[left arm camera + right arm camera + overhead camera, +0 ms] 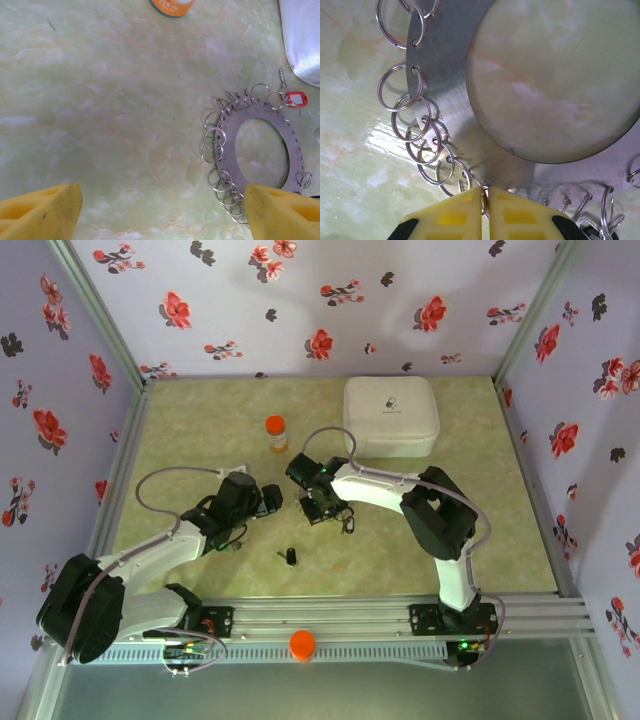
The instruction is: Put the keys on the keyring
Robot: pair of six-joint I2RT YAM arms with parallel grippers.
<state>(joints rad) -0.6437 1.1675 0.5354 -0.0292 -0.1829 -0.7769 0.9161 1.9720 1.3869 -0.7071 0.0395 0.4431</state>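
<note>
Keyring [445, 85] lies flat mid-bench. Right gripper [485, 197] jaws are nearly shut, pinching a split ring [471, 183] on its rim. Left gripper [162, 212] jaws are wide open and empty. Risk: the thin wire slips out, or a pull drags the whole keyring.

Robot lab booth: floral walls [300, 300], arms [160, 550] on rail [340, 620].
</note>
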